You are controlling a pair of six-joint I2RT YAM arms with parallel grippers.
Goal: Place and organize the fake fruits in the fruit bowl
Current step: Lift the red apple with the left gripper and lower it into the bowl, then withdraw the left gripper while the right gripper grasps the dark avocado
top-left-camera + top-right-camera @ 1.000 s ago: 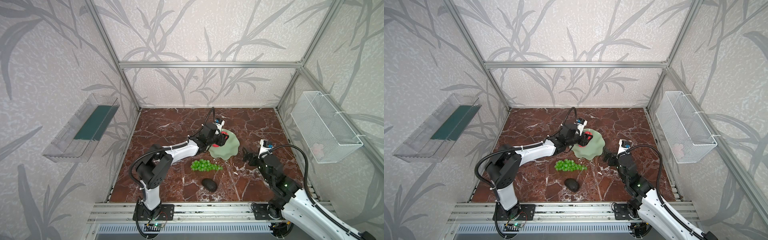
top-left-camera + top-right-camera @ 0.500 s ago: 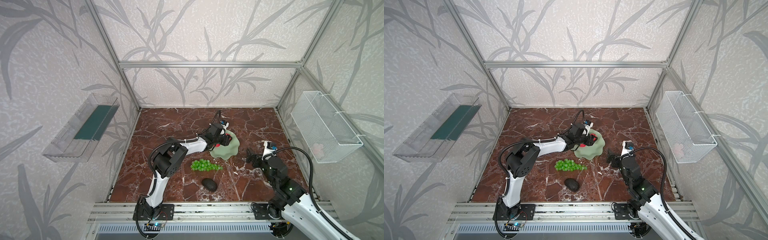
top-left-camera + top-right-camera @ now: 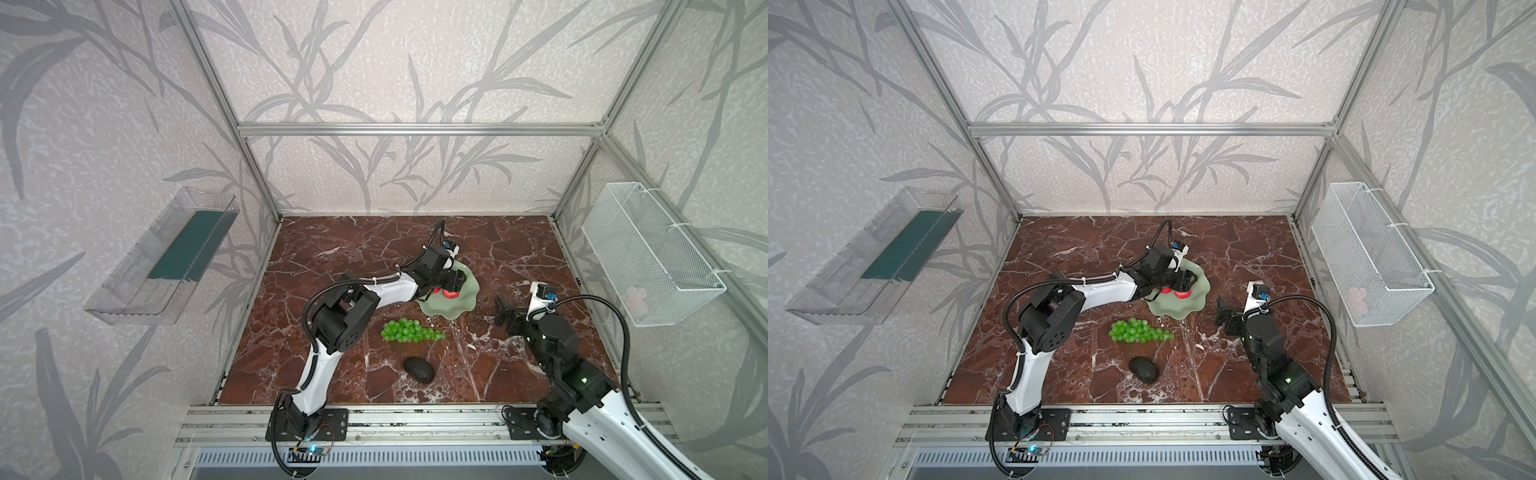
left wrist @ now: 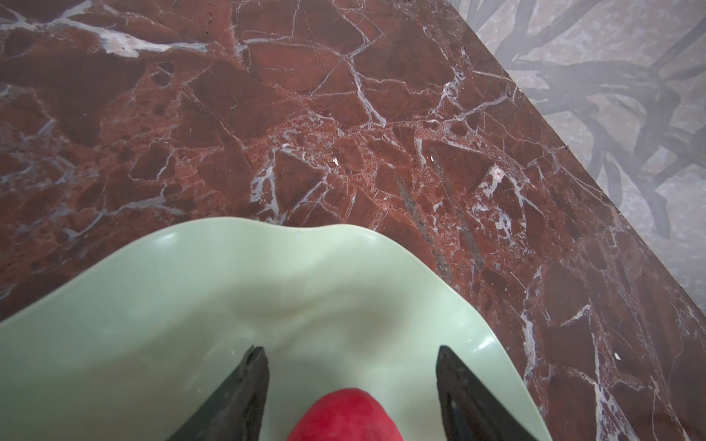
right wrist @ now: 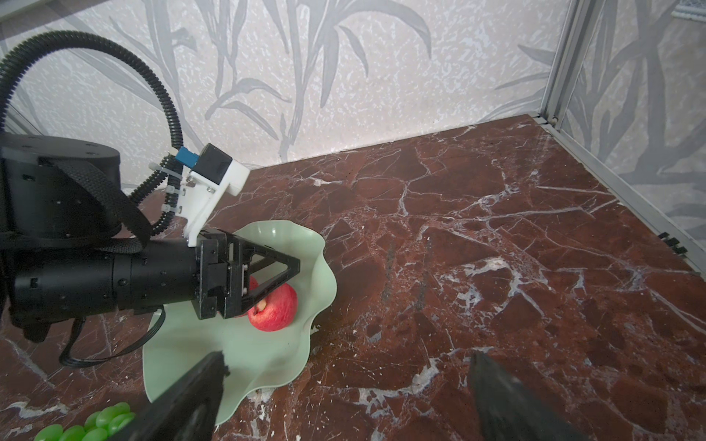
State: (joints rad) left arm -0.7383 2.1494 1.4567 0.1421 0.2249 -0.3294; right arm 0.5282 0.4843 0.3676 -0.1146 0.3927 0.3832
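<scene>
The left gripper [image 4: 349, 353] reaches over the wide, glossy, pale green fruit bowl [image 4: 183, 290] with a wavy rim. Its black fingers are parted around a small round red apple-like fruit [image 4: 344, 416] resting there, with a gap on each side so neither finger touches it. A second red fruit [image 3: 435, 290] sits beside it in the bowl, while the bunch of bright green grapes [image 3: 409, 331] and the dark pebbly avocado [image 3: 419, 370] lie outside on the red-brown marble tabletop [image 3: 332, 257]. The right gripper [image 5: 347, 357] is spread wide and empty just beside the bowl.
</scene>
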